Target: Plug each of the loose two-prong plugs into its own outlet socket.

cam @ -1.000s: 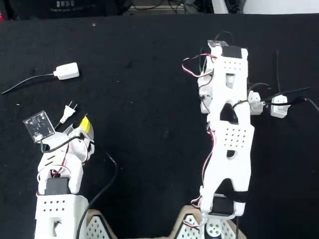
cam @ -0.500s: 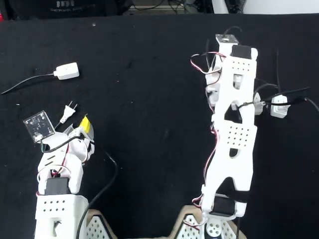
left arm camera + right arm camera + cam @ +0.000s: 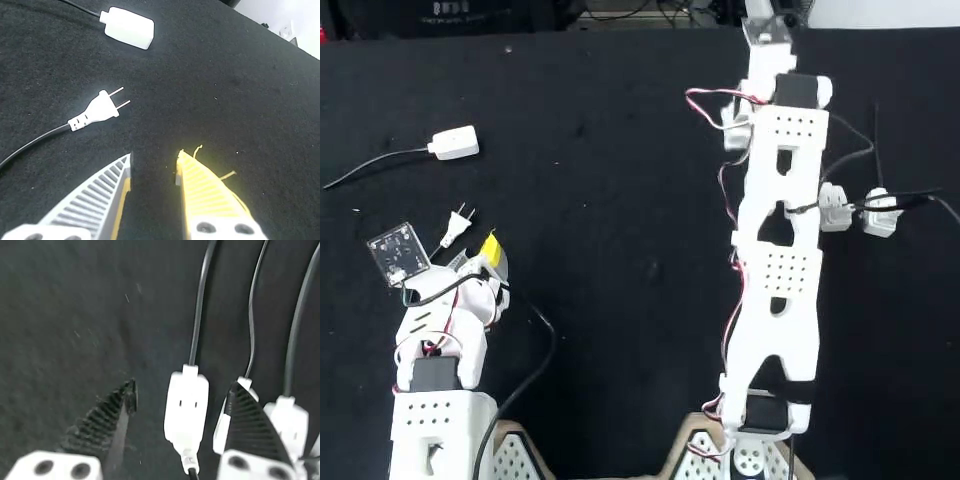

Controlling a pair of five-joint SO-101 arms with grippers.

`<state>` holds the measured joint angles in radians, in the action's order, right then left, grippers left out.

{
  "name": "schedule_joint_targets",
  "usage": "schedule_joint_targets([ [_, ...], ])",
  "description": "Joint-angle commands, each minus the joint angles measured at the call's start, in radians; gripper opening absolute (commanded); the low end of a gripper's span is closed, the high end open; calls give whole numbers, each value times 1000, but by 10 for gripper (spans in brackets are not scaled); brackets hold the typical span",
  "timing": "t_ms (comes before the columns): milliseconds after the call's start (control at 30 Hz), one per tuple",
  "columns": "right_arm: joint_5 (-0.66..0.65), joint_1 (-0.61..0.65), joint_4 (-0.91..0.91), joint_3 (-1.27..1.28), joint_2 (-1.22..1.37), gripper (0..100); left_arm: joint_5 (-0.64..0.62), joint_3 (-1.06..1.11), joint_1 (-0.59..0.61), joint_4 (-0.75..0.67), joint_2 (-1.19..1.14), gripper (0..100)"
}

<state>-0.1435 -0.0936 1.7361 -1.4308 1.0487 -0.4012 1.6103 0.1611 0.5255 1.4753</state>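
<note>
**High view.** On the black table (image 3: pixel 620 150) the left arm (image 3: pixel 440 340) sits at about 7 o'clock, and its left gripper (image 3: pixel 480 258) points toward 12. The loose plug (image 3: pixel 455 225) lies near the tips, at roughly 11 o'clock from them and clear of both. Its prongs aim toward 1 o'clock. The outlet socket (image 3: pixel 454 143) lies well apart from the plug, at 10 o'clock on the table, with its cable running off toward 9. The right arm (image 3: pixel 775 280) stretches from 6 o'clock to the far edge near 12. At 3 o'clock from its middle, a white connector (image 3: pixel 835 207) lies just beside a second connector (image 3: pixel 880 212), among dark cables (image 3: pixel 920 190).

**Left wrist view.** The left gripper (image 3: pixel 154 157) has its fingers apart (one white, one yellow), with nothing but bare cloth between them. The loose plug (image 3: pixel 97 109) lies ahead of the white finger and does not touch it. The outlet socket (image 3: pixel 127 34) lies farther on, its slotted end not visible from here.

**Right wrist view.** The right gripper (image 3: pixel 182 386) has its dark fingers spread wide. A slotted white block (image 3: pixel 186 405) lies in the gap between them, with a dark cable leading away from it. Neither finger touches it. Another white piece is partly hidden behind one finger, and a third lies just past that.
</note>
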Motion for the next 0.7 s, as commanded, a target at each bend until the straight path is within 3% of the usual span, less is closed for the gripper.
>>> schedule_joint_targets([
  [0, 0, 35, 34, -137, -25, 228, -2, -61, -8, -26, 14, 152],
  [200, 52, 66, 35, 111, -206, 117, -2, -64, -10, -28, 14, 152],
  [467, 75, 193, 5, 677, -633, 117, -2, -62, -10, -28, 14, 152],
  [667, 75, 287, -115, 997, -863, 117, 0, -62, -10, -28, 14, 152],
])
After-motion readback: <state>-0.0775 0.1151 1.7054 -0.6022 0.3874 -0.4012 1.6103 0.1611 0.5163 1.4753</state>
